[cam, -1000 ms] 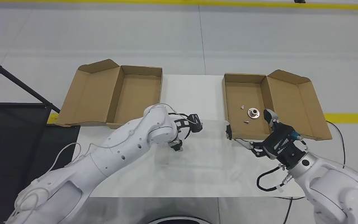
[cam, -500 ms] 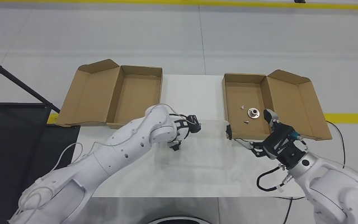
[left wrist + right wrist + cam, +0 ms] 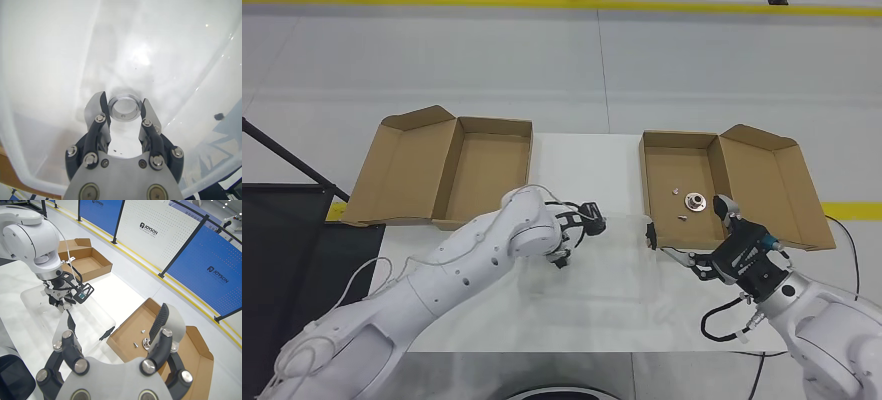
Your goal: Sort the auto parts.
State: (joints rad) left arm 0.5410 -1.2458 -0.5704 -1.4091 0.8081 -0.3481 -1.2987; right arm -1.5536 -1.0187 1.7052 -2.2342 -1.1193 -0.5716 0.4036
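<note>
R pincer point(image 3: 115, 309) spread wide; flanged part point(image 3: 145, 341), 2 bolts point(image 3: 135, 344) in cardboard box point(image 3: 136, 325).

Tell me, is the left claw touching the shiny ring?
Touching. In the left wrist view, the left claw presses against opposite sides of the shiny ring, with no gap on either side.

Probably industrial hall: yellow floor lines point(image 3: 692, 8)

Grey floor point(image 3: 562, 70), yellow line point(image 3: 642, 6), blue partition panels point(image 3: 208, 262).
</note>
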